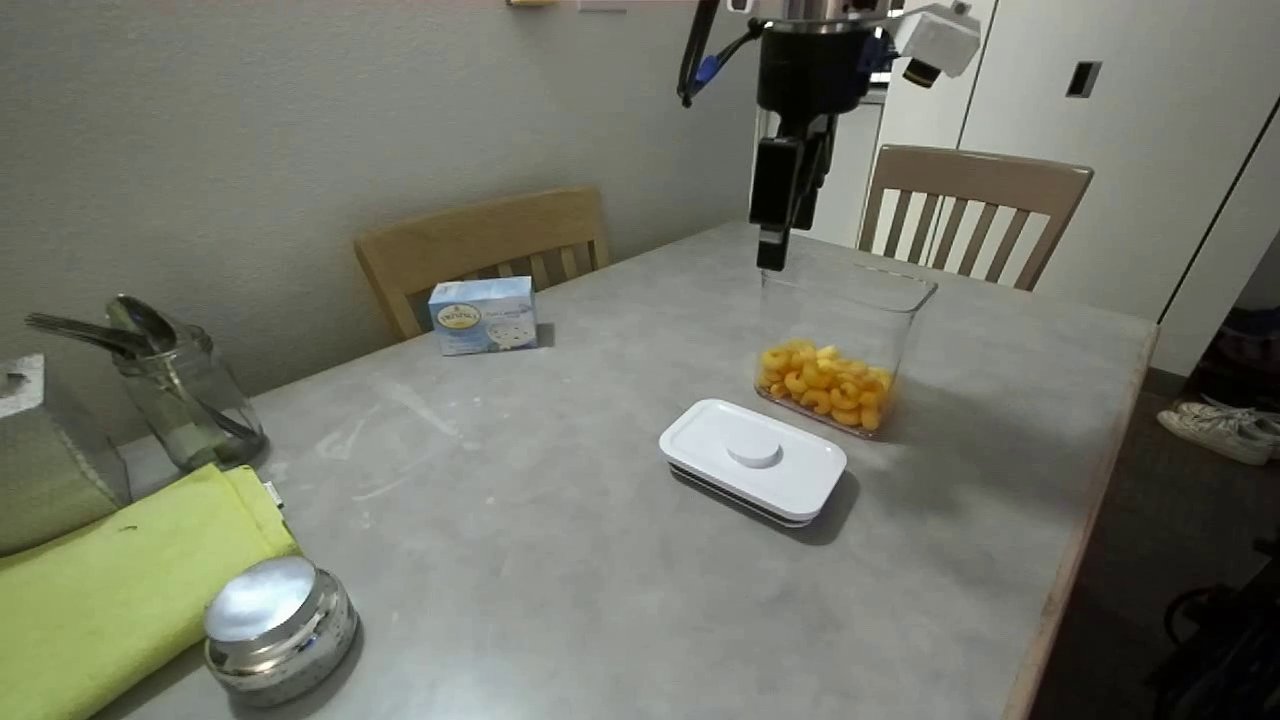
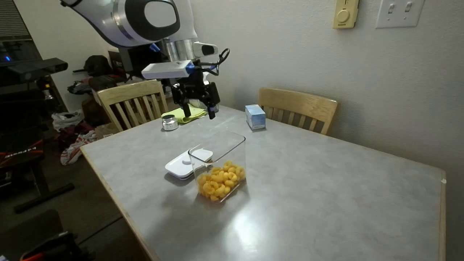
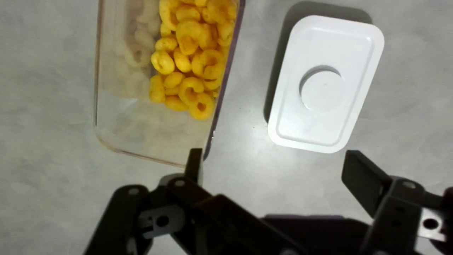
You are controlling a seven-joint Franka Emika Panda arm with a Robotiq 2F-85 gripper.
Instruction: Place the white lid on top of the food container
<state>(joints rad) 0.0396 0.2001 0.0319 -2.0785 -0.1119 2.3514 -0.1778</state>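
White on the lid (image 1: pixel 760 487). Yellow-orange on the loops (image 1: pixel 822 388) in the clear food container (image 1: pixel 845 322). Black on the fingers (image 3: pixel 364 184). Blotchy grey on the counter (image 1: pixel 560 570). At eight o'clock in an exterior view, silver on the tin (image 1: pixel 280 635), yellow-green on the cloth (image 1: pixel 130 590). Light blue and white, with a yellow oval, on the small box (image 1: pixel 486 318).

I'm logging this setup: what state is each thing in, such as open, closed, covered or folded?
Black two-fingered gripper, open, holding nothing.
Clear rectangular plastic food container, uncovered, partly filled with yellow-orange food pieces.
White rounded-rectangle plastic lid, off the container, resting on the grey table.
Round shiny metal jar, upright, looks closed.
Clear glass jar, open, metal utensils sticking out.
Yellow-green cloth, folded.
Light-blue cardboard box, looks closed.
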